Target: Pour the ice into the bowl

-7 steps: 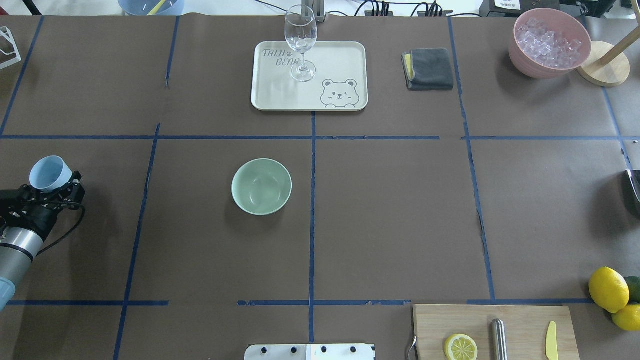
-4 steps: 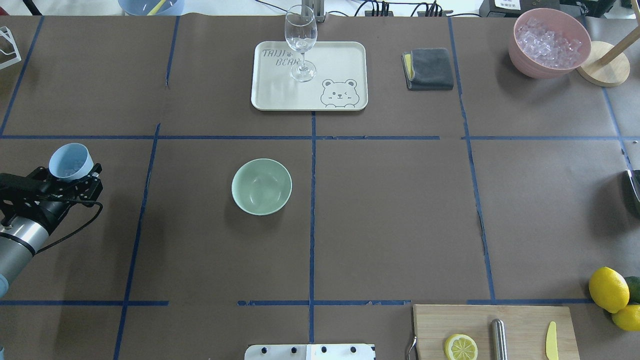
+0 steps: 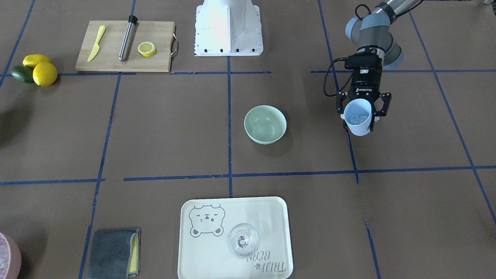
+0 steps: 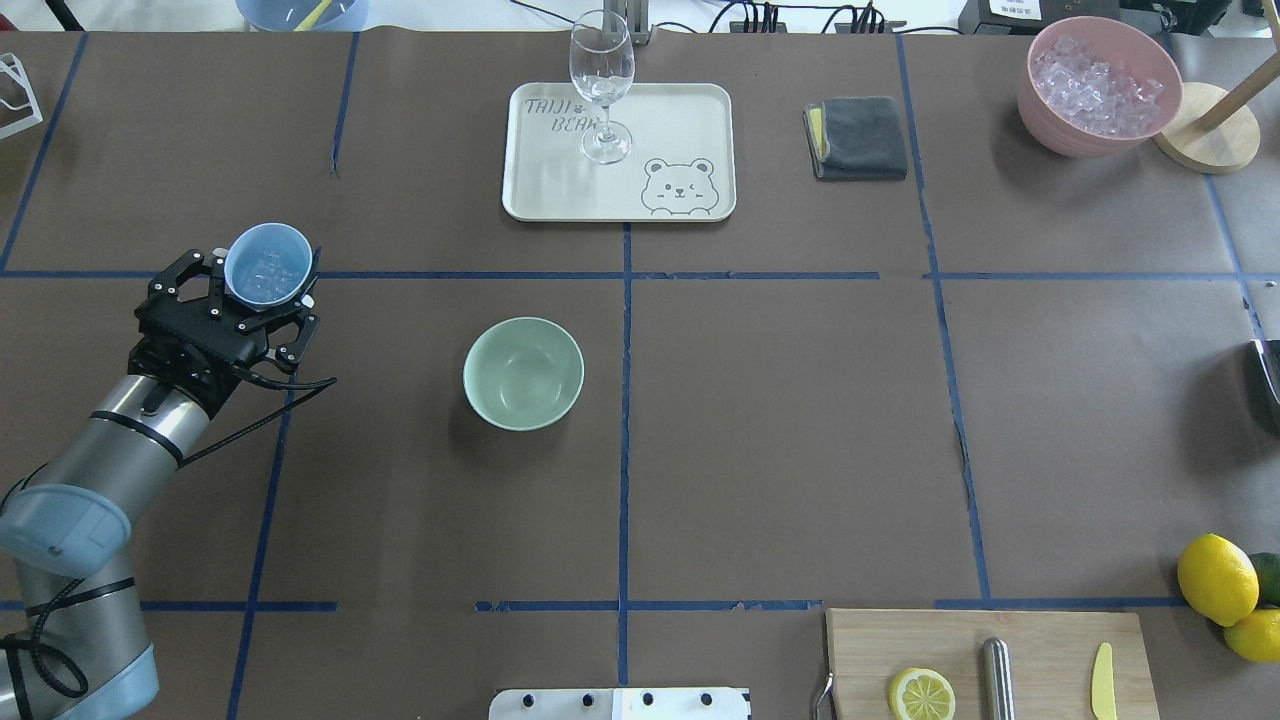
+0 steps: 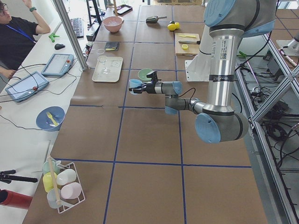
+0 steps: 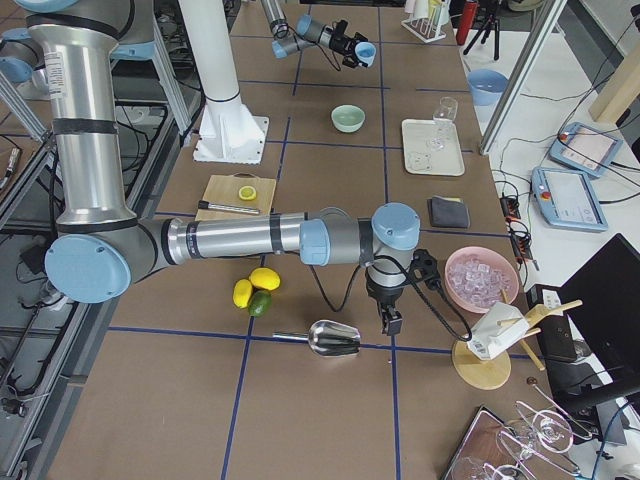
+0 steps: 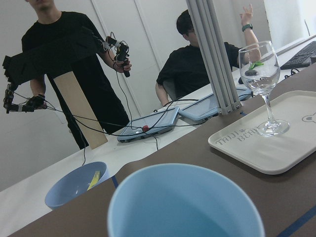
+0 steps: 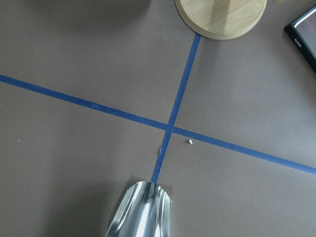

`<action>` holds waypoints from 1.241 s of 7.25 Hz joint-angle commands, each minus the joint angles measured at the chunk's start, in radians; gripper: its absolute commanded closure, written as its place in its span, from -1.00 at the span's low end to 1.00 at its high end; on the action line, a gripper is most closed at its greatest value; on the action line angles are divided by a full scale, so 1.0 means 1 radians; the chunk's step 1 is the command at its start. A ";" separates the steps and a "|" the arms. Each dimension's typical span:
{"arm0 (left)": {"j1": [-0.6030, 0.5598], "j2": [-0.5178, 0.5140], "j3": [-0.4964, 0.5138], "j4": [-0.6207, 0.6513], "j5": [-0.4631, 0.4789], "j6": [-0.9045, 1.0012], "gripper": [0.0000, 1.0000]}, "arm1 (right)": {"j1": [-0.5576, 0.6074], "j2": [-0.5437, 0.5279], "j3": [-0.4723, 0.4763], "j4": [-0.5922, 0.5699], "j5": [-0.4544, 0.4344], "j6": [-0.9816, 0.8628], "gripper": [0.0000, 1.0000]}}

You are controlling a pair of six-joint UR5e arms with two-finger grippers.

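Note:
My left gripper (image 4: 262,288) is shut on a light blue cup (image 4: 268,262) and holds it upright above the table, left of the bowl and apart from it. Small clear ice cubes (image 4: 264,270) lie inside the cup and also show in the front view (image 3: 357,117). There the left gripper (image 3: 359,113) and cup (image 3: 359,123) are at the right. The pale mint-green bowl (image 4: 523,373) stands empty near the table's middle (image 3: 265,124). My right gripper (image 6: 388,322) shows only in the right side view, beside a metal scoop (image 6: 335,340); I cannot tell whether it is open or shut.
A cream tray (image 4: 690,110) with a wine glass (image 4: 602,85) stands at the back. A grey cloth (image 4: 860,137), a pink container of ice (image 4: 1098,85) and a wooden stand base (image 4: 1208,140) are back right. A cutting board (image 4: 1040,640) and lemons (image 4: 1217,578) are front right.
My left arm has carried the cup from the table's left edge to the right and further back, nearer to the bowl. The bowl has not moved.

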 commanded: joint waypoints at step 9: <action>0.163 -0.262 0.030 0.423 0.200 0.416 1.00 | 0.014 -0.032 0.008 0.014 0.065 0.106 -1.00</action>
